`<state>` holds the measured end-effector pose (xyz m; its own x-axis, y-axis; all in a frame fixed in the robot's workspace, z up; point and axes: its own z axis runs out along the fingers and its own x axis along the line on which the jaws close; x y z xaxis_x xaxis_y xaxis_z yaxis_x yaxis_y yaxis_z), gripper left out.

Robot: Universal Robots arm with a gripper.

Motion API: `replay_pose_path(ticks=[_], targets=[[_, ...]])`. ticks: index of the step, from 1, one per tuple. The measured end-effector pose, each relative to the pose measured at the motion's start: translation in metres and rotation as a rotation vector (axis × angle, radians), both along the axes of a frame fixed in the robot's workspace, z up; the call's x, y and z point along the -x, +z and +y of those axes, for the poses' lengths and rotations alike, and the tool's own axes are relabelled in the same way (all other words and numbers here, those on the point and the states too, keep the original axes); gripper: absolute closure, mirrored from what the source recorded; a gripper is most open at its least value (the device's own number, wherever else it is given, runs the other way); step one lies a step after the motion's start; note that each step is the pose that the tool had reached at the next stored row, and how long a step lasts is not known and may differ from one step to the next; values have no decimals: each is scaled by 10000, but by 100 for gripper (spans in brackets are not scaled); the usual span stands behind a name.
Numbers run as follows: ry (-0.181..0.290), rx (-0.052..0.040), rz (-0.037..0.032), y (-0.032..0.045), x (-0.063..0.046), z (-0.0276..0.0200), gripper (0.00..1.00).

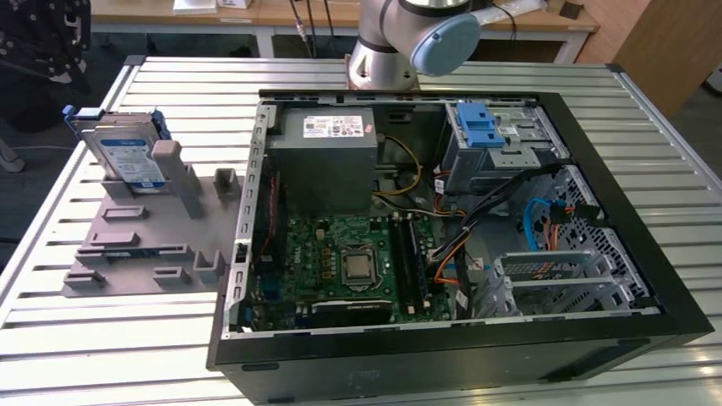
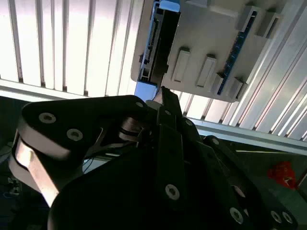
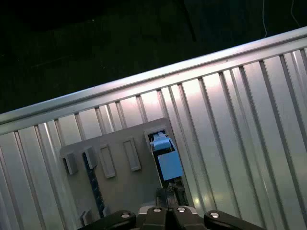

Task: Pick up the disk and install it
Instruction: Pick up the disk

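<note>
**Disk waits on edge in its stand, gripper above it**

In the second wrist view the black gripper (image 2: 166, 103) points down toward the stand, lined up with the end of the disk. It is fully shut. It carries nothing: the disk is in the stand, apart from it.

The disk (image 1: 122, 148) stands on its short edge in a slot at the far end of the grey stand (image 1: 135, 245), at the exterior view's left. It probably stands on edge so that its upper edge and blue frame are free to be gripped from above. In both wrist views it shows edge-on, with the blue frame uppermost. Its white-and-blue label carries print too small to make out.

The stand lies flat on the slatted metal table (image 1: 101, 355), just beside the computer case (image 1: 451, 359). The case lies on its side with the panel off, likely so that its bays can be reached from overhead. At its far corner sits a metal drive cage (image 1: 502, 139) with a blue latch. A white sticker marks the power supply (image 1: 330, 161), its print illegible.
</note>
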<state>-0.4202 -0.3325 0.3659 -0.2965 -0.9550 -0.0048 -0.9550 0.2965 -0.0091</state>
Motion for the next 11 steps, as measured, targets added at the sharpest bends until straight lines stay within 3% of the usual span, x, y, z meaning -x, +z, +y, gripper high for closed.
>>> replay_pose_path(ticks=[11], targets=[[-1023,32,1,0,0,0,89]])
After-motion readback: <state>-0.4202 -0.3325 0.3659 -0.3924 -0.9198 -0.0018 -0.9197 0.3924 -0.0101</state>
